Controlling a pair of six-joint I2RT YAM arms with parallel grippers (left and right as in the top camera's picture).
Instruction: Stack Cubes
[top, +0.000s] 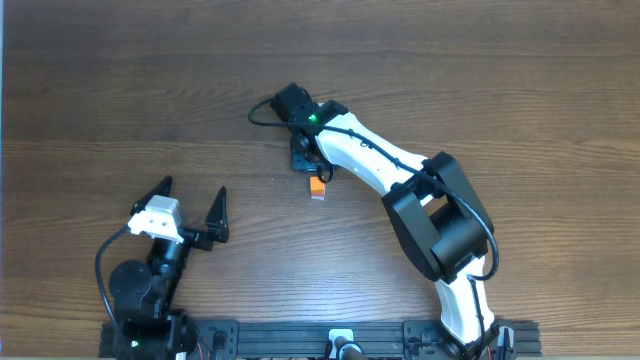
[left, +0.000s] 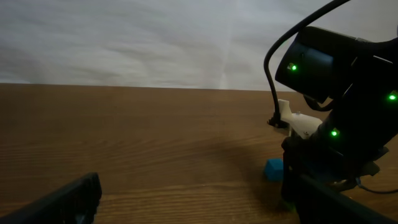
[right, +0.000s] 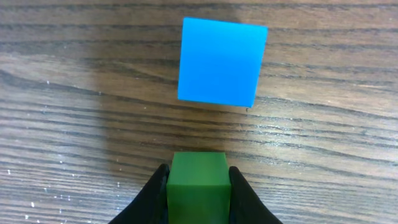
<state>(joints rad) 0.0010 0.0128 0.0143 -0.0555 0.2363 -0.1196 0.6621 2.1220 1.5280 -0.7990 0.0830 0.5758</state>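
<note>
Wood-grain table (top: 520, 80), centre: the right gripper (right: 198, 186) clamps a green cube (right: 198, 171) between its fingers, with a blue cube (right: 221, 61) lying just beside it, not touching. An orange cube (top: 317, 189) sits nearby. The left gripper (top: 193, 187), at near left, gapes wide.

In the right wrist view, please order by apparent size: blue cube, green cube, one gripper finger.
1. blue cube
2. green cube, nearer the camera and cut by the edge, so unsure
3. finger
</note>
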